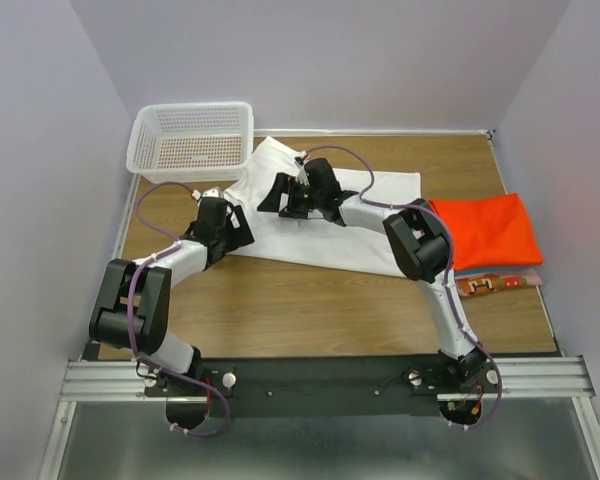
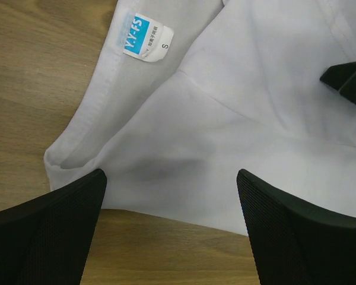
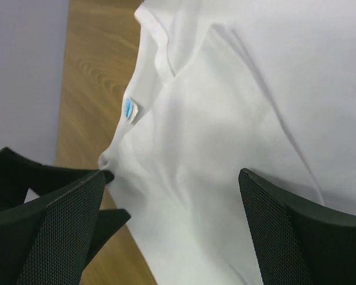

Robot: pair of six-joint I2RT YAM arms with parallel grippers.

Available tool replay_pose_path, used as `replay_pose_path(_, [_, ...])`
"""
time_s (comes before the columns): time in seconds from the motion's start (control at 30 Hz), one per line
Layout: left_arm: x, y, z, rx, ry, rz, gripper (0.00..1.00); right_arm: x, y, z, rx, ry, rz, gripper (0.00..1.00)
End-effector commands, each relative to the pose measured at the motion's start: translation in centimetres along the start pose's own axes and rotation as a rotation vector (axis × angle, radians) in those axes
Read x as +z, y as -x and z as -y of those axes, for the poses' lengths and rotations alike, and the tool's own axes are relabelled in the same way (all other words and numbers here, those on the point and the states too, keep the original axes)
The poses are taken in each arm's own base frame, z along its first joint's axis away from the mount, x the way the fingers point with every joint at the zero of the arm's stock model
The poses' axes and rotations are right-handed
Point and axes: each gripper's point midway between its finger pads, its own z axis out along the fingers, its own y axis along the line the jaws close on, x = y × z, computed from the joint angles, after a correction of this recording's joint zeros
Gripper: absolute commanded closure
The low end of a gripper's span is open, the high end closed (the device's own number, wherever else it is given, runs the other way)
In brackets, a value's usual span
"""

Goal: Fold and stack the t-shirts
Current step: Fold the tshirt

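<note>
Left arm (image 1: 175, 262) and right arm (image 1: 445, 302) bore silver-grey links, black joint housings, purple cables (image 1: 132, 300); fingers (image 2: 47, 231) black, mesh-textured.

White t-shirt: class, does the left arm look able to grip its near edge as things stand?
Probably yes. The left gripper hangs open right above the edge of the white t-shirt, with nothing between it and the cloth.
</note>
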Motion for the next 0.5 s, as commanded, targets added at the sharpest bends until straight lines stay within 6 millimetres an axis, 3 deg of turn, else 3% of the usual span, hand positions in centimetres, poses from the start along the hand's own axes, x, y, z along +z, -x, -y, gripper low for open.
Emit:
replay_pose_path(0.0, [0.3,-1.4,-1.5,0.006,0.05,-0.037,0.03,1.2,3.3,0.9,-0.045,-0.089,0.139,0.0])
replay_pose_path(0.13, [0.1,-1.7,-2.0,0.003,0.075,-0.048,0.04,1.5,5.3,2.1,-0.04,-0.166,0.228,0.0])
replay_pose_path(0.27, [-0.4,-1.3,-2.4,-0.01,0.102,-0.027,0.03,0.7,5.8,1.3,-0.066,-0.176,0.228,0.0])
replay_pose_path(0.3, [-0.7,-0.7,-2.1,-0.015,0.094,-0.01,0.03,-0.4,6.7,0.0,-0.098,-0.168,0.243,0.0])
replay_pose_path(0.33, [-0.9,-0.4,-2.0,-0.018,0.09,-0.002,0.02,-1.1,6.2,0.3,-0.102,-0.191,0.231,0.0])
replay_pose_path(0.37, [-1.5,0.7,-1.5,-0.034,0.08,0.026,0.02,-3.0,7.7,-1.1,-0.133,-0.202,0.276,0.0])
replay_pose_path(0.4, [-1.9,1.3,-1.2,-0.045,0.075,0.038,0.02,-3.0,6.6,0.0,-0.137,-0.226,0.248,0.0])
replay_pose_path(0.47, [-3.3,2.8,-0.1,-0.071,0.039,0.08,0.02,-6.7,6.8,0.2,-0.132,-0.324,0.295,0.0])
